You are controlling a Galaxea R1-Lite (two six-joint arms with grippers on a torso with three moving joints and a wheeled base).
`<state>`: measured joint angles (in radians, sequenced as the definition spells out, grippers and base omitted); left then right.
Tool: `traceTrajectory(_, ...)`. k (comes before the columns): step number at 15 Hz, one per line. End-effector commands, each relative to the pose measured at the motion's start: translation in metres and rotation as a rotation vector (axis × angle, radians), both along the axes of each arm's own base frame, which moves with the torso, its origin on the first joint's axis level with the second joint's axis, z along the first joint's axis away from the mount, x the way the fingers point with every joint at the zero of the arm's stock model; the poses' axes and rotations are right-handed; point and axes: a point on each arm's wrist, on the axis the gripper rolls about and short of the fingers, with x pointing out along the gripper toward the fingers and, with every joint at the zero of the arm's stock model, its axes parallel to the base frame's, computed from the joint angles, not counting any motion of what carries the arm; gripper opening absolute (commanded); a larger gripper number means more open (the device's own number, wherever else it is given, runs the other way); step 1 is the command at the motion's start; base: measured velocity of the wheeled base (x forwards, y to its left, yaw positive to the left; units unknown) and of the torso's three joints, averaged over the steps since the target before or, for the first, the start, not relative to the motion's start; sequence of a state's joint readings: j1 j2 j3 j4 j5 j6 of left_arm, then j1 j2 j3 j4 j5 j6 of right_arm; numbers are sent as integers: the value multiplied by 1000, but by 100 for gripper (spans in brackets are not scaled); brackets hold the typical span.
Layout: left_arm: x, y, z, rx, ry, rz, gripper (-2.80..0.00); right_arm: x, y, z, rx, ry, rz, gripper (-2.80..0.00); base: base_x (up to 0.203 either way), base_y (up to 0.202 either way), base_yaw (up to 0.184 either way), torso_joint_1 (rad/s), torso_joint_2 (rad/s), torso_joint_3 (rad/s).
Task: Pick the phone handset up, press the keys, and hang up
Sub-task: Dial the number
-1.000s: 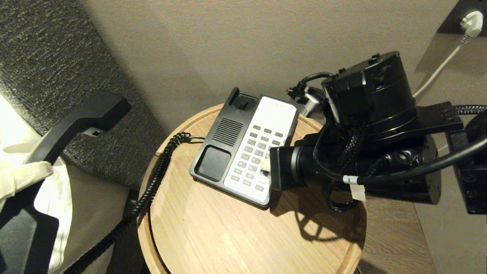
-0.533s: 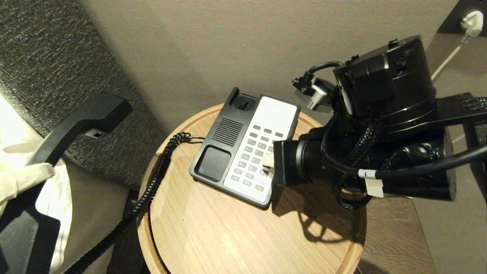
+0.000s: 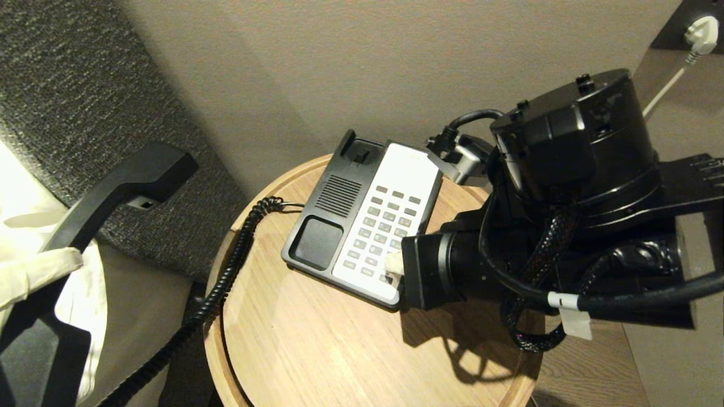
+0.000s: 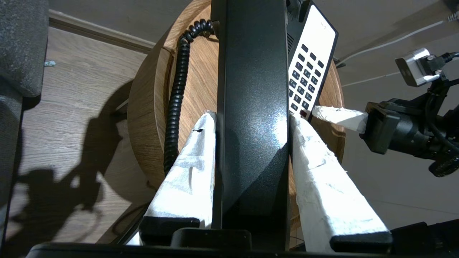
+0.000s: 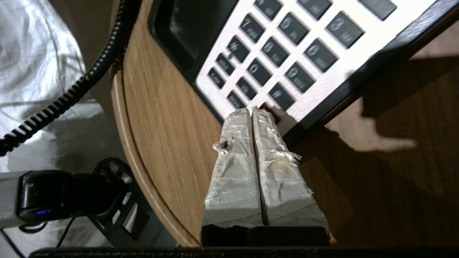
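The right claw (image 5: 252,111), its white-wrapped fingers pressed together, touched the small grey keys (image 3: 382,229) by the reddish one at the white faceplate's near corner. The left claw (image 4: 252,120) gripped the long black plastic handset (image 4: 251,107) left of the round wooden counter (image 3: 317,339).

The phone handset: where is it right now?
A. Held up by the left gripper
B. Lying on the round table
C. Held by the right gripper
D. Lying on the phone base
A: the left gripper clamps the phone handset between its white-wrapped fingers, off its cradle.
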<state>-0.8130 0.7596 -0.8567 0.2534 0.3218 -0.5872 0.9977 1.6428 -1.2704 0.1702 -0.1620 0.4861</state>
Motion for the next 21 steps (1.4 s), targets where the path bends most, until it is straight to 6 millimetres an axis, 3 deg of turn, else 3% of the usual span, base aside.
traceTrajectory(1,-1,1,-2,-1,3,2,-280,-2,2,-4,-12,12,9,-280,0,0,0,0,0,0)
traceTrajectory(17,-3,3,-2,-8,-4,1,-280,5,10,-27,-76,39,-5,-280,0,0,0,0,0,0)
traceTrajectory(21,-4,4,-3,-10,-5,-1,-280,6,11,-24,-65,38,-5,-280,0,0,0,0,0,0)
